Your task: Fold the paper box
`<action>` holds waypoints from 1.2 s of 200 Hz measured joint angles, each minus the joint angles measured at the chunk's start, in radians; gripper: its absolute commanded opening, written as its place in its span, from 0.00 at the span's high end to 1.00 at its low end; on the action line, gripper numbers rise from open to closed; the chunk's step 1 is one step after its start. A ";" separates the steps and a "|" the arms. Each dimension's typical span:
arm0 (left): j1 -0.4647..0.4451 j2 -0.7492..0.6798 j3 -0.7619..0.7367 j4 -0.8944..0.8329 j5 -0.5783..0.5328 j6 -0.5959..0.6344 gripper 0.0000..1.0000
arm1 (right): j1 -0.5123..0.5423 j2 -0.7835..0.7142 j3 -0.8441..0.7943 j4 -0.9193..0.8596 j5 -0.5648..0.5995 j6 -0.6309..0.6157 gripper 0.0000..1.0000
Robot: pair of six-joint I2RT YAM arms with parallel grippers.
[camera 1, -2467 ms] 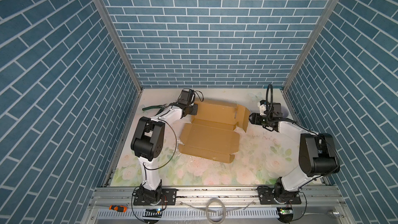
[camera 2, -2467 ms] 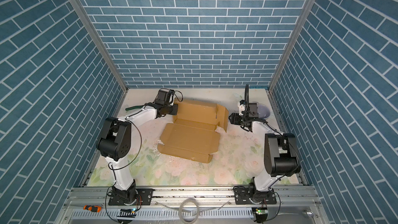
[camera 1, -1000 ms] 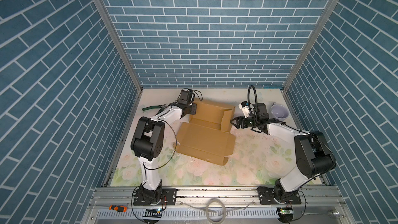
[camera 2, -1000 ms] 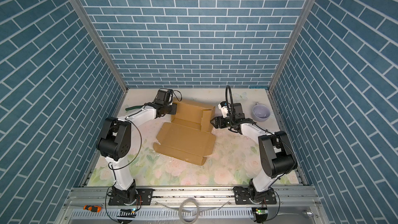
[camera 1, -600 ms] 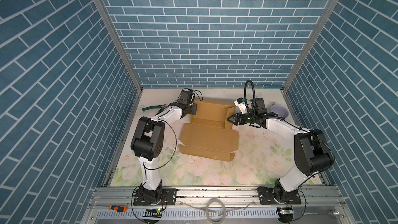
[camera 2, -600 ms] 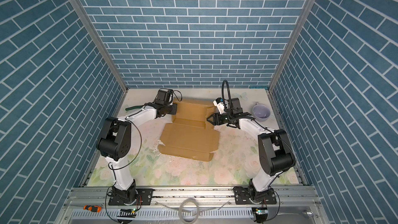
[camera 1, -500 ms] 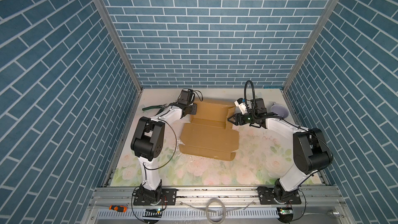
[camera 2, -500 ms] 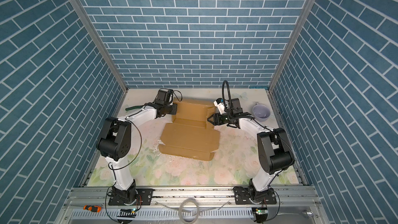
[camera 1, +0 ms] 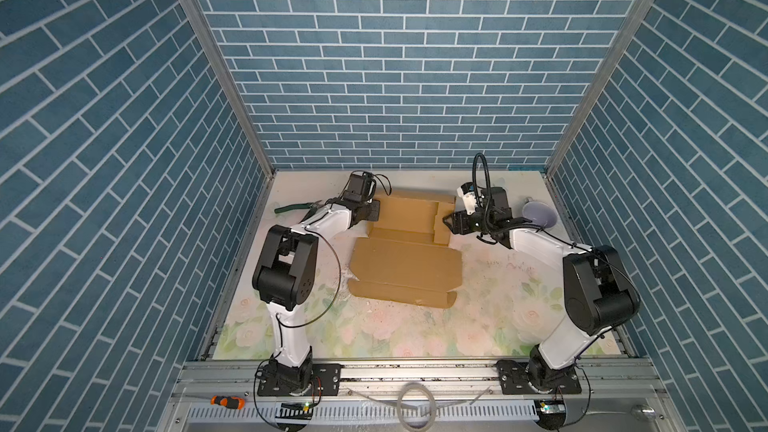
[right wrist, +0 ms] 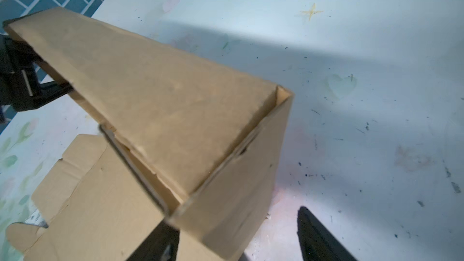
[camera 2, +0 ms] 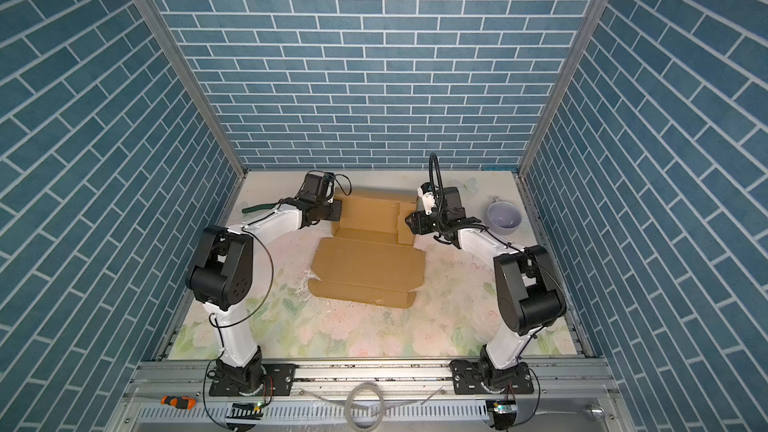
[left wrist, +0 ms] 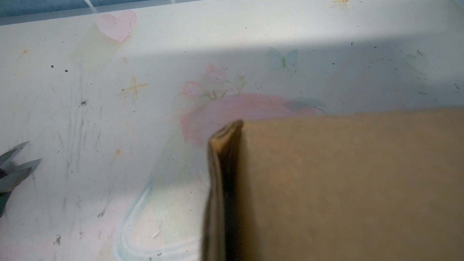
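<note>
The paper box [camera 1: 405, 257] sat on the worktop [camera 1: 490, 305] between the two arms, towards the far side. Its broad near panel lay flat, and the far part was folded up into a shallow tray with raised walls. The left tool [camera 1: 372, 213] was at the box's far left end, closed tight on the folded cardboard edge there. The right tool [camera 1: 451, 224] was at the right end wall. Its jaws stood wide, one inside that wall and one outside, and the outer one was clear of the cardboard. A pale mug [camera 2: 503, 218] stood to the far right, well apart from the box. Green-handled pliers [camera 1: 291, 207] lay on the far left.
</note>
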State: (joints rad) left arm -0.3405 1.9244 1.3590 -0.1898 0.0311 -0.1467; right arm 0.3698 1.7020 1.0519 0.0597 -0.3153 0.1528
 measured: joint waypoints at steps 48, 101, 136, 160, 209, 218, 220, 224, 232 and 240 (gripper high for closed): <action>-0.001 0.000 0.002 -0.005 -0.001 -0.014 1.00 | 0.067 0.047 -0.031 0.101 0.151 -0.001 0.31; -0.006 0.001 0.010 -0.019 -0.004 -0.018 1.00 | 0.098 0.100 -0.054 0.206 0.272 -0.005 0.52; -0.007 0.005 0.017 -0.026 -0.004 -0.020 1.00 | 0.103 0.111 -0.054 0.226 0.357 -0.016 0.76; -0.009 0.008 0.024 -0.034 -0.001 -0.023 1.00 | 0.107 0.115 -0.055 0.229 0.419 -0.009 0.90; -0.015 0.008 0.028 -0.045 0.007 -0.034 1.00 | 0.110 0.115 -0.056 0.234 0.475 0.008 1.00; -0.015 0.008 0.028 -0.046 0.008 -0.038 1.00 | 0.114 0.115 -0.056 0.233 0.486 0.008 1.00; -0.015 0.008 0.028 -0.046 0.008 -0.039 1.00 | 0.114 0.115 -0.056 0.233 0.488 0.008 1.00; -0.016 0.008 0.028 -0.047 0.008 -0.041 1.00 | 0.116 0.115 -0.056 0.232 0.492 0.008 1.00; -0.016 0.008 0.028 -0.047 0.008 -0.044 1.00 | 0.119 0.115 -0.056 0.232 0.499 0.008 0.93; -0.016 0.008 0.028 -0.047 0.009 -0.050 1.00 | 0.121 0.115 -0.056 0.232 0.507 0.009 0.83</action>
State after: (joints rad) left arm -0.3569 1.9320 1.3869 -0.2363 0.0402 -0.1963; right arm 0.4911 1.8172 0.9962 0.2920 0.1921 0.1616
